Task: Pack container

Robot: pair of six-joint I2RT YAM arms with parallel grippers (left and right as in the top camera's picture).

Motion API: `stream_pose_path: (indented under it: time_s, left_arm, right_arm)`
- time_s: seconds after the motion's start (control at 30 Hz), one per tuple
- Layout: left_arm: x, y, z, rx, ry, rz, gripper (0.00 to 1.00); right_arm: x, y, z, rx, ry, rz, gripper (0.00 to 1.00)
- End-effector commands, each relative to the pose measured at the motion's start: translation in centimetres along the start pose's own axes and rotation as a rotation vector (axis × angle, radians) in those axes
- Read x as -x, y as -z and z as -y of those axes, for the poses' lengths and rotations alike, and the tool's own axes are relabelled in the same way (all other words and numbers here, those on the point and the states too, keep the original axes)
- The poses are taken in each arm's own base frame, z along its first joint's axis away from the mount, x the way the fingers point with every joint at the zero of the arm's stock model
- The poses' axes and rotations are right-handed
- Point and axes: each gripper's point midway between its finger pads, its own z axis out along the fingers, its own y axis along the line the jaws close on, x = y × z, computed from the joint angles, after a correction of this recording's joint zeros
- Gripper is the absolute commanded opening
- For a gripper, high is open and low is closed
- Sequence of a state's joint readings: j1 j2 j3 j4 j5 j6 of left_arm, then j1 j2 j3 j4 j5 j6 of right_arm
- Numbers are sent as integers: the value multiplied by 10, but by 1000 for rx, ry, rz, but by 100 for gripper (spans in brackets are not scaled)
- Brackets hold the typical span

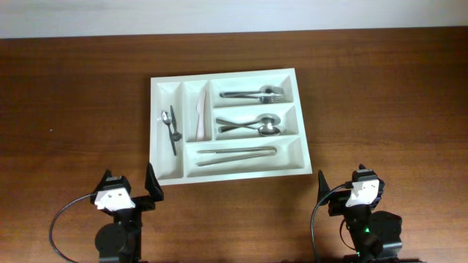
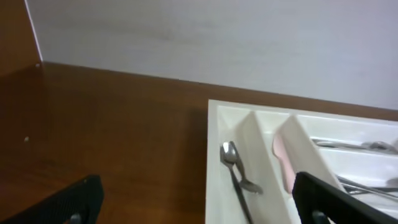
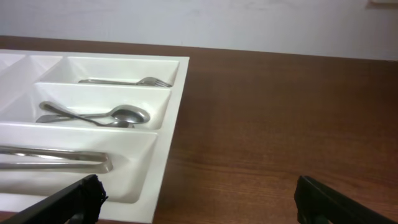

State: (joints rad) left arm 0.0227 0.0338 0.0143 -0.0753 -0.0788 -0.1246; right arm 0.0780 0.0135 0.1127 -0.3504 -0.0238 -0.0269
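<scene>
The left jaws and the right jaws both gape wide with nothing between them, a dark finger [image 2: 65, 204] at each lower corner of the left wrist view and likewise a finger [image 3: 341, 200] in the right. The tabletop [image 1: 380, 88] is dark brown wood, bare around the tray [image 1: 165, 91], and ends at a plain white wall [image 1: 219, 14] on the far side. The tray lies about mid-table, just far of both arms, its near-left corner close beside the left jaws, its near-right corner a little apart from the right jaws. Only the overhead view takes in all five compartments: a spoon [image 1: 167, 118] with a dark-handled piece in the left slot, a white knife [image 1: 200, 113] next to it, forks [image 1: 256, 94] far, spoons [image 1: 252, 126] in the middle, tongs [image 1: 238, 153] near. The left wrist view shows only the two slots clearly and a wall corner at far left; the right wrist view shows the three long compartments and open wood to the right.
</scene>
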Motion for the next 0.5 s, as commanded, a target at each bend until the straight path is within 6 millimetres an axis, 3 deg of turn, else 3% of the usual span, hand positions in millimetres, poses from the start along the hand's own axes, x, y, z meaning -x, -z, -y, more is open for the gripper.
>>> stream_pose_path:
  time_s: [0.0, 0.47]
  left_arm:
    - [2, 1, 1, -10, -39, 18, 99]
    - [1, 1, 5, -33, -57, 13, 99]
  right_arm:
    - [-1, 0, 4, -18, 2, 3, 99]
    - [-1, 0, 4, -18, 2, 3, 99]
